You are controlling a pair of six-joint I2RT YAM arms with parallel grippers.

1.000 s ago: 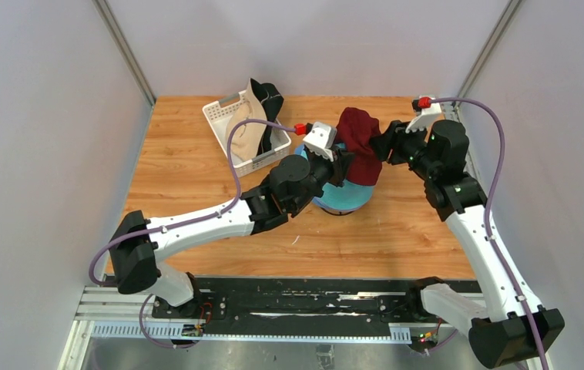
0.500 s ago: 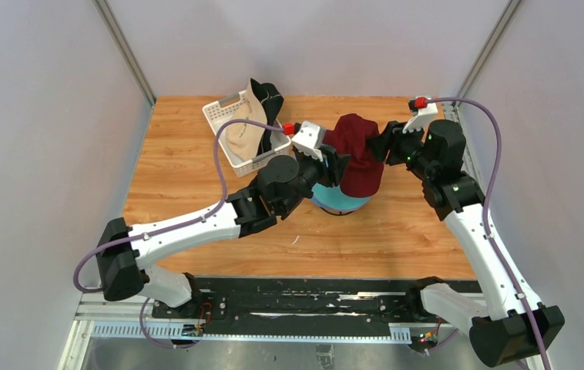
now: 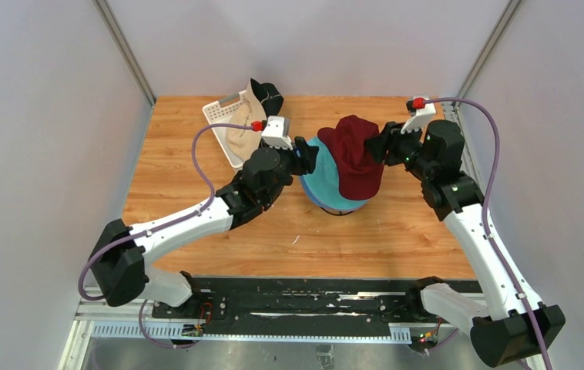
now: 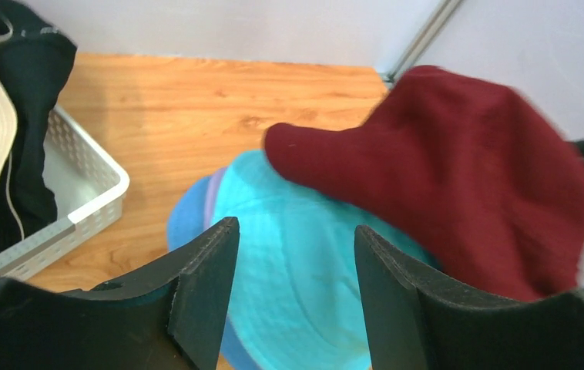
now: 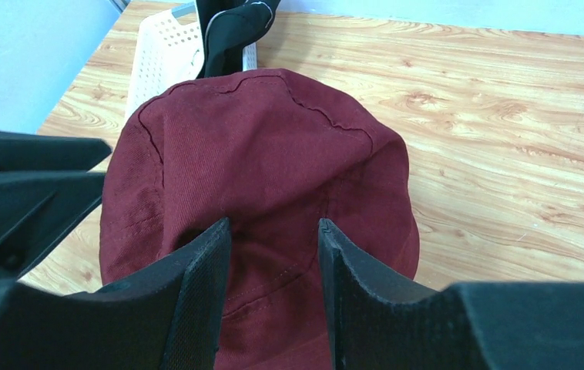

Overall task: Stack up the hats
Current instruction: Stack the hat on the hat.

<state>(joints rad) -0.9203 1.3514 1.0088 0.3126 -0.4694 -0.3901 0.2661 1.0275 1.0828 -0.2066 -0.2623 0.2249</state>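
Grey walls close in a wooden surface (image 3: 196, 200), with the arm bases along the bottom of the frame. Left of centre, the left end effector (image 4: 295, 228) stands with its jaws apart and nothing between them, just beside the stack. That stack sits mid-frame: a teal hat (image 3: 321, 183) over a blue hat (image 4: 185, 225), with the dark red hat (image 3: 354, 158) draped crookedly on top, leaning right. The right end effector (image 5: 273, 225) has its jaws apart at the dark red hat's fabric. These look light, limp and quick to crease. I'd take one by the brim edge, since a crown would likely collapse. Farther off, upper left, a beige hat (image 3: 239, 139) and a black hat (image 3: 268, 96) slump in a white basket (image 3: 219, 112).
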